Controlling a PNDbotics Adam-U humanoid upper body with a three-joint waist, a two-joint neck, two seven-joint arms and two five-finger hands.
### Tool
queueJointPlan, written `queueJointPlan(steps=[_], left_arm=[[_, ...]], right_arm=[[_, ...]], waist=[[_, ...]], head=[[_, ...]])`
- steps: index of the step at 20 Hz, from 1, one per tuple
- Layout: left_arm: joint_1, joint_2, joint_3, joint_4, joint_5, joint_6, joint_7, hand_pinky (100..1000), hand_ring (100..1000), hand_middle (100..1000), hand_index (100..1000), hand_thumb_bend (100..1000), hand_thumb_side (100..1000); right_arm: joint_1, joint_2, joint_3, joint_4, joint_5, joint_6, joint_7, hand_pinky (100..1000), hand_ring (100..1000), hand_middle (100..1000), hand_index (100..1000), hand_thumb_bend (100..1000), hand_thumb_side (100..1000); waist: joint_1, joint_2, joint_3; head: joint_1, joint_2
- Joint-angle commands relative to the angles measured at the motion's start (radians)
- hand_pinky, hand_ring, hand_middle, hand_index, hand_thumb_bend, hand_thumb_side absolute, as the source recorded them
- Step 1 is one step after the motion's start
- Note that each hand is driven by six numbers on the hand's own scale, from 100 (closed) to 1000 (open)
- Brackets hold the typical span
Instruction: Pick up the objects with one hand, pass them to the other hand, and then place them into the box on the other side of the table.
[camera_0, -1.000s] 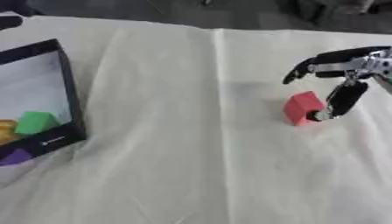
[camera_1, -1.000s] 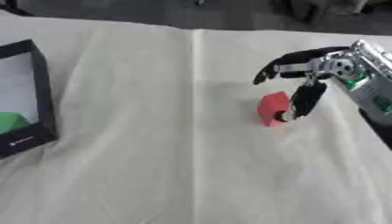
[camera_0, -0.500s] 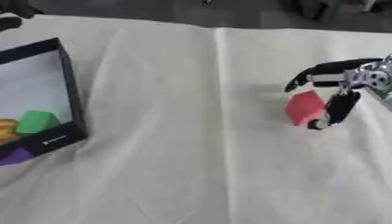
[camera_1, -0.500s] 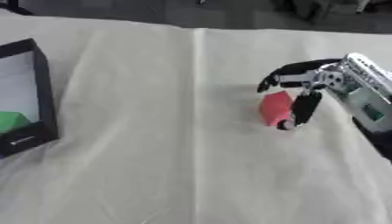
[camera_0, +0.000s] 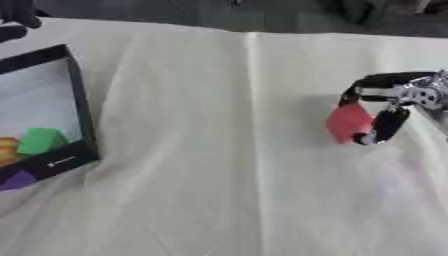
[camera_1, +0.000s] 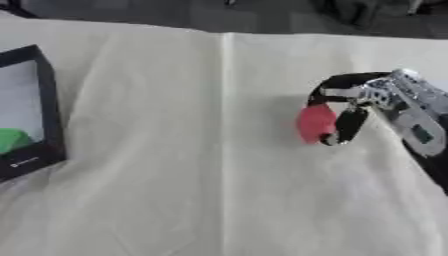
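Left eye view: right hand (camera_0: 391, 102), fingers curled round the red block (camera_0: 348, 123), still sitting on the white cloth (camera_0: 219, 165). Box (camera_0: 74, 85) at left edge, green piece (camera_0: 39, 140) inside.
Right eye view: wide bare cloth between block and box.

Right hand (camera_0: 391, 107) curls round a red block (camera_0: 348, 123) over the cloth-covered counter (camera_0: 219, 150); at far left, a black-rimmed box (camera_0: 77, 97) holds green and orange pieces
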Motion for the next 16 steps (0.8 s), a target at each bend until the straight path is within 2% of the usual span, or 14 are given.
queueJointPlan(steps=[1, 6, 9, 13, 16], left_arm=[[-0.007, 0.016, 0.007, -0.017, -0.002, -0.001, -0.004, 904, 850, 589, 689, 100, 681], [-0.005, 0.016, 0.008, -0.017, -0.002, -0.003, -0.005, 903, 850, 588, 688, 100, 678], [0.0, 0.019, 0.01, -0.017, -0.003, -0.004, -0.004, 903, 850, 588, 687, 100, 680], [0.011, 0.024, 0.013, -0.017, -0.004, -0.005, -0.001, 902, 849, 588, 687, 100, 675], [0.018, 0.029, 0.018, -0.017, -0.008, -0.008, 0.001, 901, 849, 594, 694, 100, 669]], right_arm=[[-0.009, -0.016, -0.02, -0.013, 0.004, 0.033, -0.052, 941, 763, 561, 609, 100, 100], [0.0, -0.014, -0.01, -0.018, -0.05, 0.077, -0.131, 896, 710, 506, 540, 108, 100], [0.006, -0.021, -0.008, -0.032, -0.088, 0.094, -0.176, 878, 688, 498, 528, 100, 100], [0.019, -0.046, -0.027, -0.098, -0.147, 0.128, -0.224, 855, 662, 492, 522, 100, 100], [0.034, -0.055, -0.051, -0.161, -0.193, 0.182, -0.274, 804, 610, 492, 527, 100, 100]], waist=[[0.006, -0.019, -0.001], [0.007, -0.022, -0.002], [0.008, -0.027, -0.006], [0.01, -0.039, -0.016], [0.015, -0.053, -0.026]], head=[[0.003, -0.01], [0.005, -0.006], [0.008, -0.002], [0.017, 0.008], [0.03, 0.017]])
